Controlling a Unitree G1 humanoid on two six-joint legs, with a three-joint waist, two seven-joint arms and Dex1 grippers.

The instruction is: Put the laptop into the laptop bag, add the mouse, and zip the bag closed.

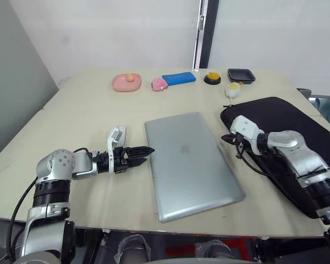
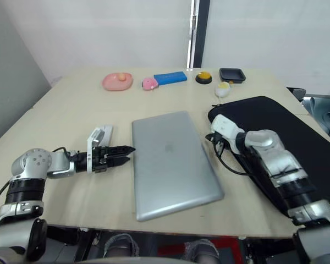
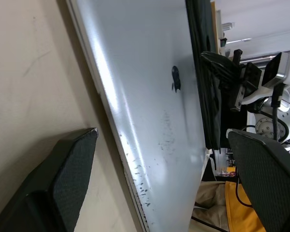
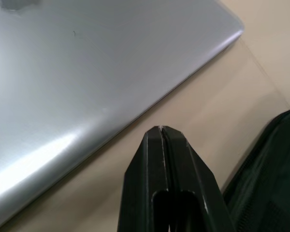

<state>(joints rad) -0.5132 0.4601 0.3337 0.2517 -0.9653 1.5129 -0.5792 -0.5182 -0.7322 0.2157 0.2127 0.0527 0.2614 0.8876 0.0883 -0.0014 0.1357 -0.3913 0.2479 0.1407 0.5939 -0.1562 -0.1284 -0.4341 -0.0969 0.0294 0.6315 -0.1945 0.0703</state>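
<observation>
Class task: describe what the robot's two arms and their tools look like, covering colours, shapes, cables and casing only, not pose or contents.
Both arms are silver-grey metal with rounded joint housings and black ribbed bands between segments. A white block sits at each wrist. Loose black cables loop along each forearm. The left tool and right tool are black, each with two fingers; the fingers are wedge-shaped with finely textured pads.

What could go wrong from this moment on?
The left gripper sits at the laptop edge with open jaws; a thin flat slab may slip instead of lifting. The laptop's near corner lies close to the table edge, so a push could slide it off. The right gripper, shut, cannot grip it.
</observation>
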